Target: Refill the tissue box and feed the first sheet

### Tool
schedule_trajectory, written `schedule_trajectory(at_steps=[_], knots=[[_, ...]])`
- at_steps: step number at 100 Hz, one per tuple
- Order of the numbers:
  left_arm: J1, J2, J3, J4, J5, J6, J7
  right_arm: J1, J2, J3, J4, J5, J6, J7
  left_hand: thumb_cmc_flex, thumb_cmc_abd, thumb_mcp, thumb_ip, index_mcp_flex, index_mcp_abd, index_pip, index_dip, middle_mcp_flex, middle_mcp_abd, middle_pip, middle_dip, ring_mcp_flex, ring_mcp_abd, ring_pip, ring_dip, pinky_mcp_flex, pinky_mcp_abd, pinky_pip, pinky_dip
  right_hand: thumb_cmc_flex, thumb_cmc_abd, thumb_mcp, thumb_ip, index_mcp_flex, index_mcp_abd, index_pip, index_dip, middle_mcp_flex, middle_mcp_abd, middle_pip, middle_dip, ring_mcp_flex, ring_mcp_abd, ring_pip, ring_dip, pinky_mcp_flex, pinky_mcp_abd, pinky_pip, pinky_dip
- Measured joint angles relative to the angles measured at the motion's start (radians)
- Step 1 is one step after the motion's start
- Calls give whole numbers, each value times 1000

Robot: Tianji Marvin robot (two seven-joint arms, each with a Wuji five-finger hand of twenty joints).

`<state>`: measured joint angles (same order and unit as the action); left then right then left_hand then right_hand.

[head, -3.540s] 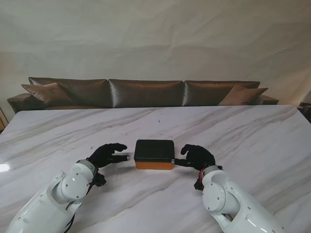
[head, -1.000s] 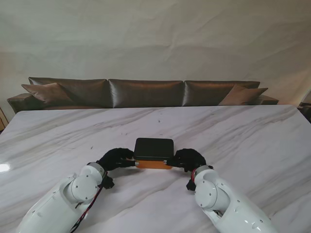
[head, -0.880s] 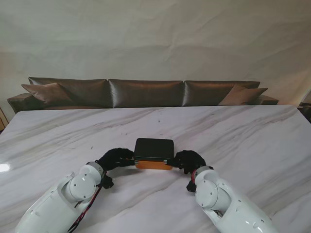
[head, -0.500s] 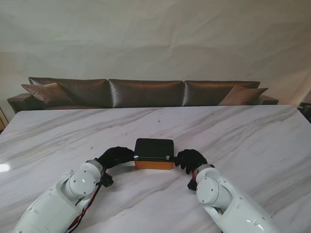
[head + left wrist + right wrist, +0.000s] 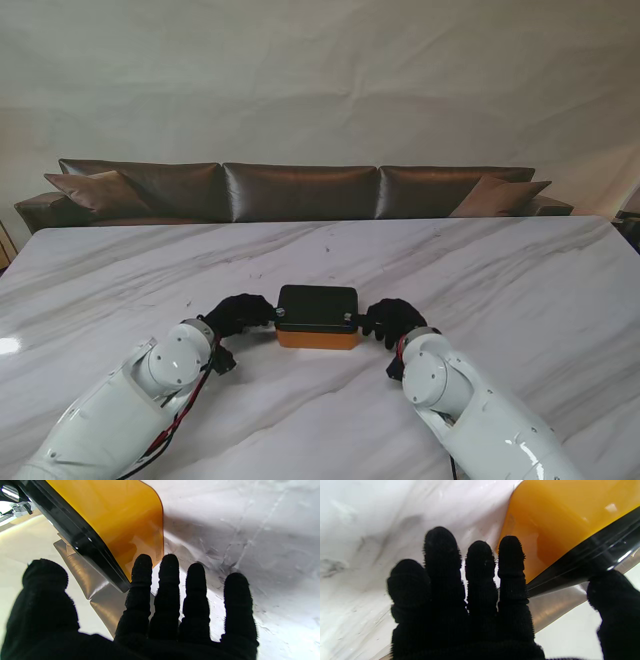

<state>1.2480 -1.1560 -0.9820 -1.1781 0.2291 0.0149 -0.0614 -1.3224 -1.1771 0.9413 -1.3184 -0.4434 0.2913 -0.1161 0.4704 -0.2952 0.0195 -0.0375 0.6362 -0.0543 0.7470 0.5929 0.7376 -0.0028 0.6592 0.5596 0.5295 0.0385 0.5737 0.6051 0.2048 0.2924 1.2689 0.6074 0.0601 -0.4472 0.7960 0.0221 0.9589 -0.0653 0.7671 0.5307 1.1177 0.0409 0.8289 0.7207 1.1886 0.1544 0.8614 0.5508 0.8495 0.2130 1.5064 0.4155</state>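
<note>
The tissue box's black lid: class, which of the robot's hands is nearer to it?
Neither clearly: both are at it. The left hand grips the left end of the black lid; the right hand grips its right end, above the orange base.

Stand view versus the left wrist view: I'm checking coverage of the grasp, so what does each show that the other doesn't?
Only the stand view shows the whole right hand and the whole tissue box between both hands. Only the left wrist view shows the left hand's fingers close up against the box's orange side, beside its black lid edge. Both show the left hand, the box and the marble table.
</note>
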Motion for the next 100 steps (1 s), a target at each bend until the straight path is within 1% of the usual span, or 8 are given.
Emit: schedule_trajectory(at_steps=[23,39,60,64,73,76,83,100], knots=[[-30,-7,35,43,2,-16,12,4,-1,-5,2,-21,-8,-13,10,-6,145,71,-15,-51,154,210,37,-37,123,137,81,-24,156,123,42,-1,103,35,74,-31,-40,0,9,-46,81,-81,13,-17,14,20,13,-3,4,0,13,0,10,0],[-34,-10,47,52,11,-24,18,10,-3,-10,0,-28,-8,-42,-38,-31,244,71,-26,-73,203,275,37,-61,169,178,95,-24,210,169,65,-7,145,39,150,-141,-20,-9,-36,-91,246,-186,23,-33,44,40,40,-15,25,0,40,-5,22,0],[-46,-10,61,61,26,-22,24,25,-13,-22,13,-26,-22,-68,-83,-75,348,58,-26,-90,298,361,71,-97,243,235,150,19,262,198,106,-11,142,39,174,-243,107,-7,-42,-136,316,-143,46,-48,102,105,63,-26,53,0,58,-11,34,0],[-47,-11,63,62,27,-21,24,28,-15,-25,18,-26,-27,-73,-85,-80,358,46,-26,-101,319,377,92,-101,259,242,165,37,269,203,115,-11,135,39,174,-251,109,36,-40,-140,323,-113,47,-48,115,128,64,-31,64,0,61,-14,44,0],[-50,-11,64,62,30,-16,24,35,-18,-35,30,-27,-35,-90,-94,-90,369,44,-25,-119,358,409,112,-112,290,260,187,57,282,201,125,-11,134,38,157,-255,75,246,-36,-139,359,-53,63,-48,152,167,76,-44,98,2,75,-23,56,0],[-51,-11,65,62,33,-13,24,37,-18,-38,34,-29,-36,-94,-96,-91,370,35,-23,-127,367,416,130,-113,299,263,195,62,286,203,129,-11,133,38,147,-272,93,239,-26,-138,363,-39,63,-48,157,179,77,-47,107,2,80,-28,58,0],[-53,-11,68,62,41,-9,24,44,-19,-44,41,-34,-39,-97,-105,-102,377,34,-2,-141,378,431,149,-115,310,269,209,65,288,212,142,-11,132,38,127,-351,286,91,2,-126,373,-6,74,-50,173,199,88,-60,132,12,93,-39,63,0],[-59,-11,74,62,43,6,24,61,-18,-63,58,-50,-55,-97,-120,-111,383,33,3,-154,381,439,160,-115,312,272,209,67,299,216,150,-11,131,42,76,-394,396,85,61,-93,400,19,123,-56,177,228,92,-64,169,27,107,-44,73,3]])
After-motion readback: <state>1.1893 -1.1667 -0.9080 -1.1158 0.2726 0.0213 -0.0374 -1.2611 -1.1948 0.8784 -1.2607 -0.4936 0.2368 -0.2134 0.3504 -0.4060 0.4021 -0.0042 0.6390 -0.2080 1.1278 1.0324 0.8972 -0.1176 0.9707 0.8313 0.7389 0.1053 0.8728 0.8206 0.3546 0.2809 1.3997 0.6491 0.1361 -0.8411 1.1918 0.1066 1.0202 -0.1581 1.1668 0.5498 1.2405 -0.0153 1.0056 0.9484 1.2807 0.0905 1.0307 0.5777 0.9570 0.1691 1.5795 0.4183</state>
